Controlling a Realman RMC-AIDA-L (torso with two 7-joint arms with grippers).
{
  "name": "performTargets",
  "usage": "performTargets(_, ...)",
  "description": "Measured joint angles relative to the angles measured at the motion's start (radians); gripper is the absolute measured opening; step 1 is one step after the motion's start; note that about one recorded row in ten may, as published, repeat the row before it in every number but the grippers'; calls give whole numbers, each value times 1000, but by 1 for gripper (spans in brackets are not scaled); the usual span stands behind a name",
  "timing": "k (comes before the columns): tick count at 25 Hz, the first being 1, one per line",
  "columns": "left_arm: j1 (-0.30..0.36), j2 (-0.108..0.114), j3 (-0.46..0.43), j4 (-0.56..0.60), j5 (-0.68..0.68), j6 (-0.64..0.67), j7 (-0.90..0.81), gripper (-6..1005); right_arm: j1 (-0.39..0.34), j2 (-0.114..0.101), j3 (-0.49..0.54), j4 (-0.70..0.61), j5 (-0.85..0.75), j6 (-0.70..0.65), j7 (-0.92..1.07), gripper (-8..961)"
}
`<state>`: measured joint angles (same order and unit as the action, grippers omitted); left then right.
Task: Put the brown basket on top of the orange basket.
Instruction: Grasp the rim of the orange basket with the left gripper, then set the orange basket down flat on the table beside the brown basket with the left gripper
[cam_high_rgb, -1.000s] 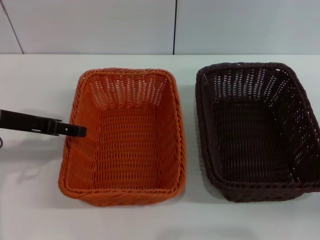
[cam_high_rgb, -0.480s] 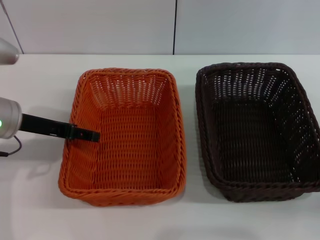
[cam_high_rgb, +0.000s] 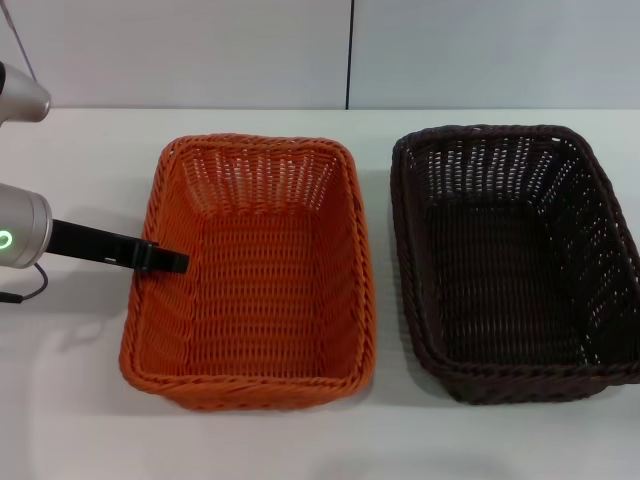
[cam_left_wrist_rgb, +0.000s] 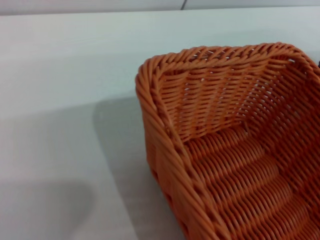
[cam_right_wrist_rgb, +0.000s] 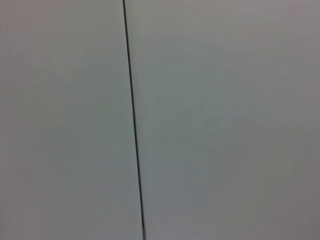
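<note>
I see the left gripper (cam_high_rgb: 165, 261) reaching over the left rim of the rectangular bright orange woven basket (cam_high_rgb: 255, 270), which sits on the white table (cam_high_rgb: 80, 400). I cannot tell how its jaws stand. The rectangular, almost black dark brown woven basket (cam_high_rgb: 515, 260) sits apart to the right, untouched. My worry: this arm is at the wrong basket, and a catch on the braided rim could drag or tilt the orange one. The right gripper is out of sight.
</note>
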<state>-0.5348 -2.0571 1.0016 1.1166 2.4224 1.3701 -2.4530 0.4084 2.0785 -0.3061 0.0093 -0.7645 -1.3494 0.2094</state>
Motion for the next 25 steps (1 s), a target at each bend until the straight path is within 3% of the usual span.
performTargets(6,6,1,-1,5,-1,-3,0,346,0,0,20,0,1,0,-1,738)
performTargets(11,15,8,-11,51,5,-1,4,231,0,-1,21,-2,1,0,-1,738)
performTargets(19,26,46,-14,163,9,36,144,189,1,-3,22,-2,1,0,-1,738)
performTargets(25,-9,43,3,220,59,111,279,174,1,-3,22,-3,1,0,1,738)
